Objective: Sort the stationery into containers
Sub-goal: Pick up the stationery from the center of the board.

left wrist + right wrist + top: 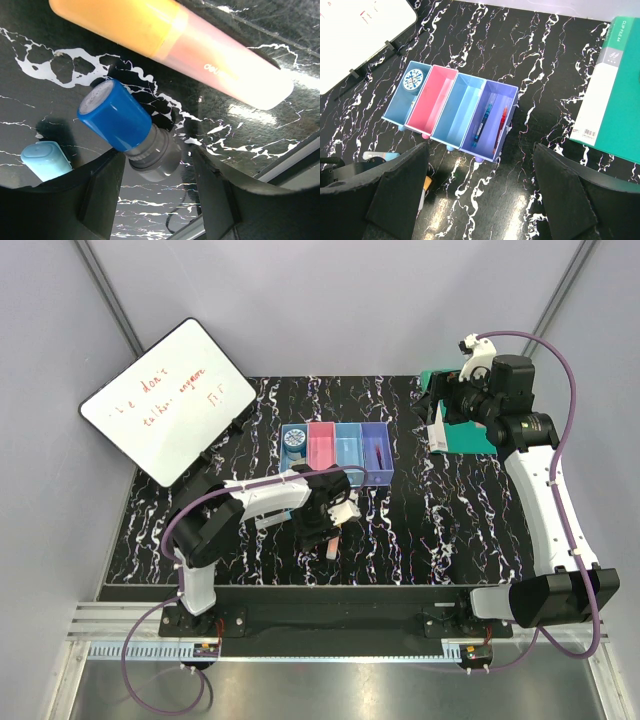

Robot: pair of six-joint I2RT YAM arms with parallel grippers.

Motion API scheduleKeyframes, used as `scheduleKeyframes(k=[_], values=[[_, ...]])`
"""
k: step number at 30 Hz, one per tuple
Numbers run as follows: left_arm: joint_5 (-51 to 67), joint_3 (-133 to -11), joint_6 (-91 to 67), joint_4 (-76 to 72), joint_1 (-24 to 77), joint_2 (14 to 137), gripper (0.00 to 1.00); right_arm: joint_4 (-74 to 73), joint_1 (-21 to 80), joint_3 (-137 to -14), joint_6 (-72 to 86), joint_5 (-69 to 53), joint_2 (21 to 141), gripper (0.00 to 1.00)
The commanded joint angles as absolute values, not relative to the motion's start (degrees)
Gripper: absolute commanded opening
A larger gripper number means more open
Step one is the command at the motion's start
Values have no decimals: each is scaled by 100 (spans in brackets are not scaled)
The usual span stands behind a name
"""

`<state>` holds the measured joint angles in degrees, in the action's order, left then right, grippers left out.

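Left wrist: left gripper has its jaws parted, straddling the grey barrel of a blue-capped marker. The barrel sits against the finger on the view's left, with a visible gap to the other one, so it isn't clamped. The cap is glossy round plastic with a flat pale end face, and it points ahead of the jaws.

The orange-yellow bar lies crosswise ahead of the jaws, apart from the marker. It is smooth and rounded, orange at one end and fading to a pale translucent end. A pale cyan piece with rounded corners sits just outside the same finger.

The table is glossy black with white veining. A pale edge rail runs close outside the other finger, so room is tight on that side.

Right wrist: right gripper has its jaws wide apart with nothing between them, up off the table. The containers are ahead of the jaws: four joined thin-walled translucent rectangular bins.
- The purple end bin holds a blue pen and a red pen, lying lengthwise side by side.
- The light-blue end bin holds a round blue-and-white object.

The green book lies flat ahead, outside the jaw on the view's right and well apart from the bins, with open table between them. The whiteboard is far ahead on the other side.
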<state>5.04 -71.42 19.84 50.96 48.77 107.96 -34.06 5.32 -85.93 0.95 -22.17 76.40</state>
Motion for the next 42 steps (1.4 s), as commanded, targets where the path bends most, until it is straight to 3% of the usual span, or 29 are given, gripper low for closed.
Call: scheduleKeyframes(k=[1,13,20,23,24,28,38,42], values=[[440,-7224,2057,4966,4931,10635,61,-3182,571,-8815,141,-2329,7506,91],[501,-7532,1890,4983,5010,10960,60,-3173,571,-8798,123,-2329,7506,91],[387,-7453,1942,4948,5010,10995,48,-3173,571,-8763,114,-2329,7480,92],[404,-7418,1934,4931,5010,11021,37,-3164,571,-8763,132,-2338,7471,92],[404,-7418,1934,4922,5010,11030,30,-3164,571,-8763,132,-2347,7479,91],[308,-7348,1986,4817,5010,10995,19,-3164,563,-8754,158,-2355,7462,92],[79,-7189,2276,4351,5010,10336,0,-3164,571,-8499,158,-2434,7400,91],[27,-7303,2425,4219,5010,9977,0,-3208,571,-8446,149,-2513,7374,92]])
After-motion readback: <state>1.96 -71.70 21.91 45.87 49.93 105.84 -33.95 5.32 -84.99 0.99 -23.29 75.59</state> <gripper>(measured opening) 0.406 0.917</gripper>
